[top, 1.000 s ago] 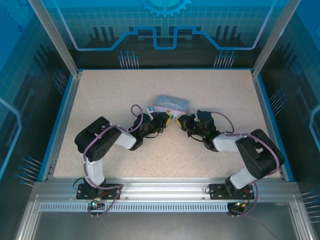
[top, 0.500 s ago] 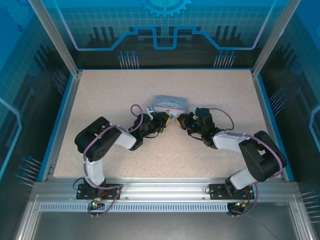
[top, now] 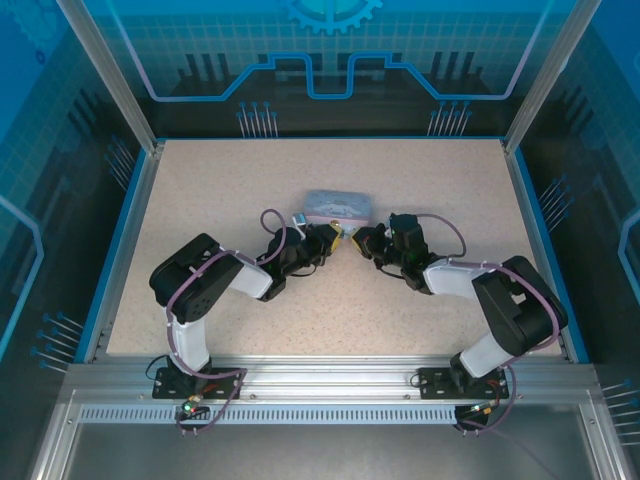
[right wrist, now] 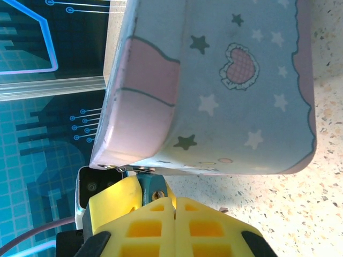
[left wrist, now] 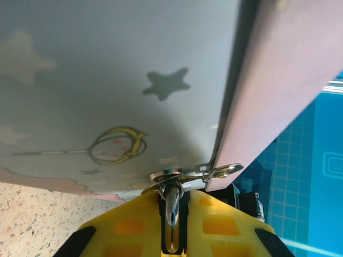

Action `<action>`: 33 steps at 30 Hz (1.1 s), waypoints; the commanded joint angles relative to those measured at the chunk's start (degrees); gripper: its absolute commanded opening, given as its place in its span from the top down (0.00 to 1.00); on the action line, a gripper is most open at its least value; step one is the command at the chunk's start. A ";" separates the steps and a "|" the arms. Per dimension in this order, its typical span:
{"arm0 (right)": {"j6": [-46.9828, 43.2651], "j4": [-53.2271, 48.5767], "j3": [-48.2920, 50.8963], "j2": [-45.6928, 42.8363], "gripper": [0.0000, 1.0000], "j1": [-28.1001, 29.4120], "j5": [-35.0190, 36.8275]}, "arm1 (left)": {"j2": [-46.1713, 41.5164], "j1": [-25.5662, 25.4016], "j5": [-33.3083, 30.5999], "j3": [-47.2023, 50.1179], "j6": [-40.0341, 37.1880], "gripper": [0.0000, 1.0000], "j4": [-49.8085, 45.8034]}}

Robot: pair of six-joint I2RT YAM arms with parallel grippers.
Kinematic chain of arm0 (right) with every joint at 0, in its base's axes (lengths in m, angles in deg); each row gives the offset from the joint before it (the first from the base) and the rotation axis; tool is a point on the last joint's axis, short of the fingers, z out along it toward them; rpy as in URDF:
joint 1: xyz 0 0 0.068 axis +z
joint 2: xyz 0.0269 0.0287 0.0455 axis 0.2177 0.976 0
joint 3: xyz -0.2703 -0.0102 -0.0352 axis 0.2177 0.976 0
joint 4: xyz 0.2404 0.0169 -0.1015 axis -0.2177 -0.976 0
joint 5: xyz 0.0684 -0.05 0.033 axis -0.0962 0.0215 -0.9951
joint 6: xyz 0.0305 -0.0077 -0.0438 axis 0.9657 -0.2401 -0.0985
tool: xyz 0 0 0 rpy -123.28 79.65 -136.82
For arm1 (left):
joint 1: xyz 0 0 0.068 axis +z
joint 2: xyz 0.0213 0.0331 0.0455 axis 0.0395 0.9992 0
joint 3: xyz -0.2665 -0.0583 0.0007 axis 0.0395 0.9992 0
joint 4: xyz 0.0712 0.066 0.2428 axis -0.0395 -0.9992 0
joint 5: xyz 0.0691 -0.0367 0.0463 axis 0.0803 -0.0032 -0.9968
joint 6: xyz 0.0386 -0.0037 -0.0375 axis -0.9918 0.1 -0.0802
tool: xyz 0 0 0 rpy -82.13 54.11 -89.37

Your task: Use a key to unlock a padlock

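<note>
- Insertion stage, by my read: both arms meet at the tin (top: 338, 206) in mid-tabletop (top: 220, 200).
- On my left pincer (left wrist: 172, 214), the pads are clenched on a silver bit at the tin's clasp; I take that for the top of the padlock (right wrist: 155, 191).
- From the right wrist, the padlock shows dark with a round brass face, tucked against the tin's lower corner, just above my tips.
- Over on the right pincer (right wrist: 174, 206), the pads are clenched tight together.
- As for the key, it's too small to pick out; if it's pinched there, I can't see it.
- Next move, I'd say: line the key up with that brass face, ease it in straight, then twist while the left steadies. A skewed entry could jam or slip.
- Writing: none readable. Only drawings like stars and a frilled heart (right wrist: 240, 65) printed on the tin.
</note>
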 commanded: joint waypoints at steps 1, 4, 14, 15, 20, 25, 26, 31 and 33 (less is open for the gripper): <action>3.19 7.91 -0.98 2.43 1.00 0.23 -1.32 | -1.44 -2.59 7.24 -0.37 -0.80 1.00 6.53; 7.71 13.58 0.78 4.54 1.00 0.11 -1.58 | -1.08 -2.60 7.06 -0.46 -0.47 1.00 7.89; 8.59 16.19 1.66 5.80 1.00 -1.93 -3.12 | -1.61 -2.56 7.94 0.55 -0.36 1.00 9.53; 7.95 15.38 1.34 5.51 1.00 -2.22 -3.55 | -1.61 -2.59 8.18 0.61 -0.42 1.00 9.44; 6.16 12.99 -0.64 5.02 1.00 -2.62 -5.21 | -1.61 -2.63 8.63 0.60 -0.79 1.00 8.95; 6.70 14.24 -1.40 5.26 1.00 -0.44 -5.23 | -1.61 -2.58 7.71 0.64 -0.79 1.00 8.58; 6.57 14.01 -1.21 5.05 1.00 0.15 -4.97 | -1.57 -2.63 7.64 0.51 -0.83 1.00 8.58; 7.50 14.84 0.19 4.73 1.00 2.77 -3.24 | -2.61 -2.67 5.74 0.90 -1.44 1.00 6.70; 8.08 15.73 1.08 4.39 1.00 3.95 -2.24 | -3.31 -2.69 5.18 0.91 -2.09 1.00 5.52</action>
